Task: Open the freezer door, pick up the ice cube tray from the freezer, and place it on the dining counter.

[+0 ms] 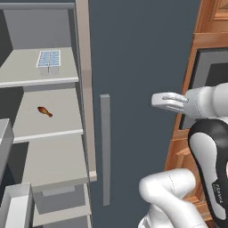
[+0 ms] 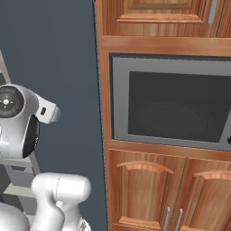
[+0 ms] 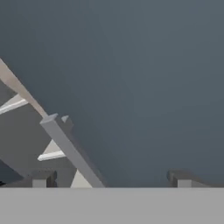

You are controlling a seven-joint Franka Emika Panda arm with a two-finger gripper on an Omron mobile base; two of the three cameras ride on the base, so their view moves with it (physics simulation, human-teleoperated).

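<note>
Freezer open, ice cube tray [image 1: 48, 59] up on the top shelf, far left. Gripper [image 1: 162, 100] spread wide, empty, beside the plain door. Tray's probably light, stiff, slick: pinch a long rim.

The freezer [image 1: 44, 129] stands open, exposing pale grey shelves. The ice cube tray [image 1: 48, 60] rests on the upper shelf; a small brown food item [image 1: 44, 111] lies on the shelf below. The gripper [image 1: 161, 100], fingers spread, hovers before the plain dark door [image 1: 138, 89], right of its grey bar handle [image 1: 105, 149].
</note>
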